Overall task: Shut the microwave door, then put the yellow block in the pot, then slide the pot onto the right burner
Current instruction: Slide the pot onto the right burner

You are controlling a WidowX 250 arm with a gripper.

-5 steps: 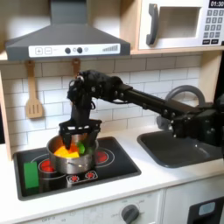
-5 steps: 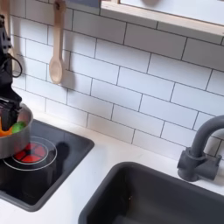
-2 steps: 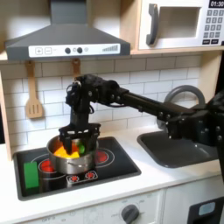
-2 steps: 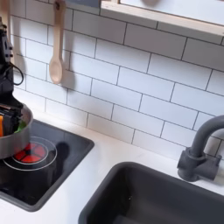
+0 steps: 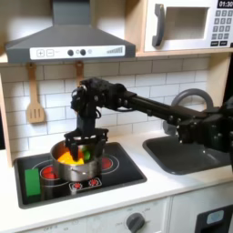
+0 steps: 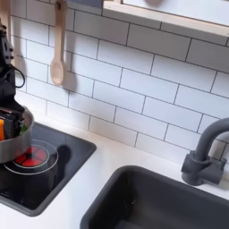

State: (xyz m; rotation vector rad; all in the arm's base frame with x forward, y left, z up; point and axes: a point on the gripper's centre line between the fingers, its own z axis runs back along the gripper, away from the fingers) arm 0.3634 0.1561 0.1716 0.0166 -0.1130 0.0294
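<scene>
The microwave door [image 5: 187, 25] at the top right of the first exterior view stands shut, its grey handle on its left side. The steel pot [image 5: 80, 169] sits on the black stove between the two red burners, its right side by the right burner [image 5: 108, 164]. Something yellow-orange, the yellow block [image 5: 65, 157], lies inside the pot beside a bit of green. My gripper [image 5: 82, 146] reaches down into the pot from above, its fingers low inside the walls. In the second exterior view the gripper [image 6: 9, 116] and pot [image 6: 21, 139] are at the left edge. The jaws stand wide open.
A tall green block [image 5: 33, 185] stands at the stove's front left. A wooden spatula [image 5: 35, 96] hangs on the tiled wall, with the range hood [image 5: 68, 41] above. The sink [image 5: 187, 153] and its faucet [image 6: 204, 152] lie to the right of the stove.
The gripper has shifted a little to the right and down in the first exterior view; the arm's pose is otherwise much the same.
</scene>
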